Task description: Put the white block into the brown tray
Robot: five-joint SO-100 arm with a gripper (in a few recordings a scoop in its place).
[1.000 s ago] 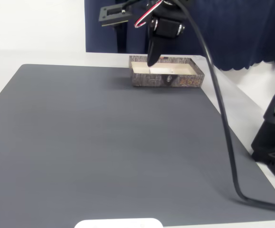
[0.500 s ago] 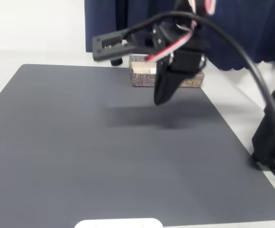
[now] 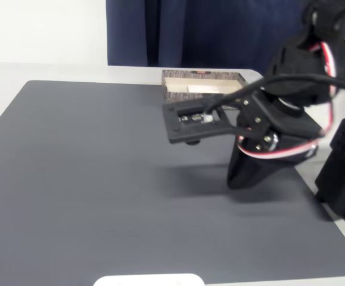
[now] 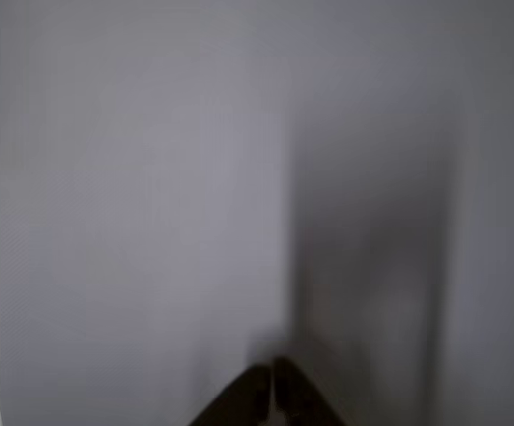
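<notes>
At the upper centre of the fixed view the block [image 3: 203, 89] lies pale inside the tray [image 3: 175, 83], a stiff, smooth, probably light slab best pinched across its short sides, while the gripper [image 4: 272, 390], fingertips pressed together and empty, hangs over the mat [image 3: 95, 173].
</notes>
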